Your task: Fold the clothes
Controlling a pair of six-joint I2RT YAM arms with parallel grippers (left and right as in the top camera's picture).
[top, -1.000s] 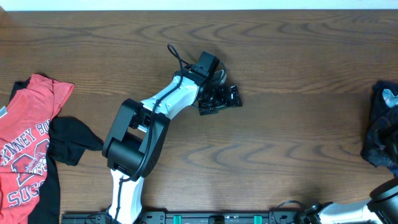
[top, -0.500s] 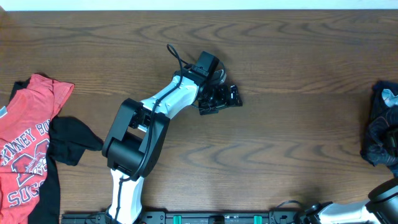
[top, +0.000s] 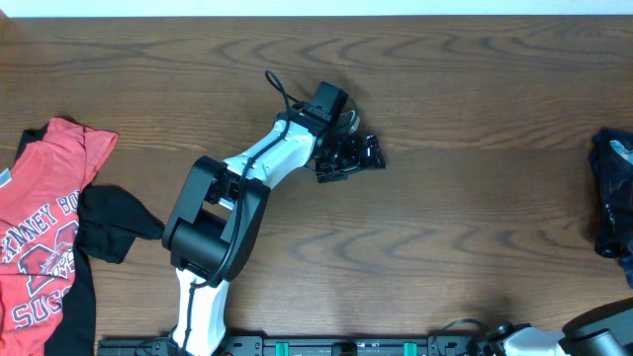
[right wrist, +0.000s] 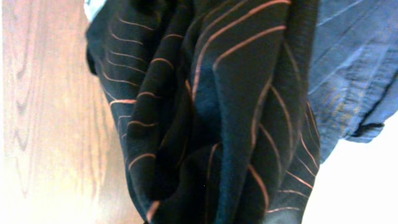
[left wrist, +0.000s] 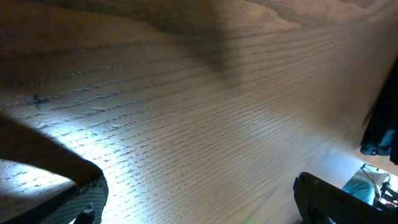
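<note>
The black jersey with thin orange lines point(right wrist: 211, 112) fills the right wrist view, bunched, with its folds running down to the bottom middle, where my right gripper's fingers are hidden in the cloth. A dark blue piece point(right wrist: 354, 62) lies beside it. In the overhead view this dark pile point(top: 613, 198) sits at the table's right edge, partly out of frame. The red white-lettered T-shirt point(top: 45, 227) lies at the far left over a black piece point(top: 109, 222). My left gripper point(top: 348, 158) is open and empty over bare table at the middle; its fingertips also show in the left wrist view point(left wrist: 199, 211).
The wooden table point(top: 445, 227) is bare between the two clothes piles. The left arm point(top: 218, 218) stretches from the front edge to the middle. Part of the right arm point(top: 601, 331) shows at the bottom right corner.
The dark pile at the right edge has shifted further right, with less of it in the overhead view. The right arm's visible part has moved slightly left and down. The left arm has not moved.
</note>
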